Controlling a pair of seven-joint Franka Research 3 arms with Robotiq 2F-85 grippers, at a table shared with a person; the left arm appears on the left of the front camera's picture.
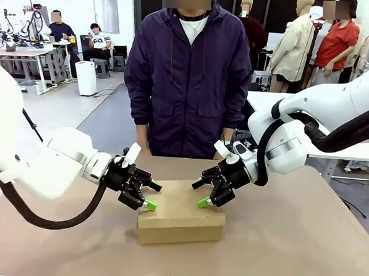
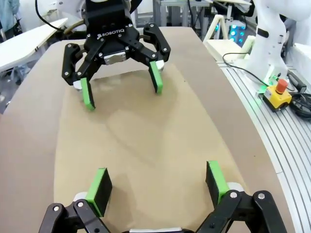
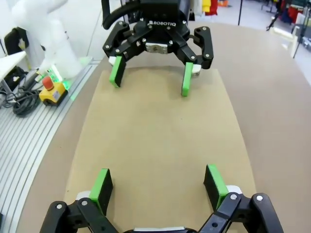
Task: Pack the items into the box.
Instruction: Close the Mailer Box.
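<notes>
The brown cardboard box (image 1: 180, 223) lies shut at the table's middle, its flat lid (image 2: 146, 136) (image 3: 155, 131) facing up. My left gripper (image 1: 151, 196) (image 2: 158, 188) is open over the lid's left end with nothing between its green pads. My right gripper (image 1: 199, 193) (image 3: 158, 188) is open over the right end, also holding nothing. The two grippers face each other across the lid: the left wrist view shows the right gripper (image 2: 121, 87), and the right wrist view shows the left gripper (image 3: 150, 80). The pouch, knife and stapler are out of view. Whether the pads touch the lid is unclear.
A person in a dark purple jacket (image 1: 188, 76) stands at the table's far edge, just behind the box. A yellow emergency-stop box (image 2: 278, 93) (image 3: 51, 90) and cables lie on the rail beside the table (image 1: 303, 243).
</notes>
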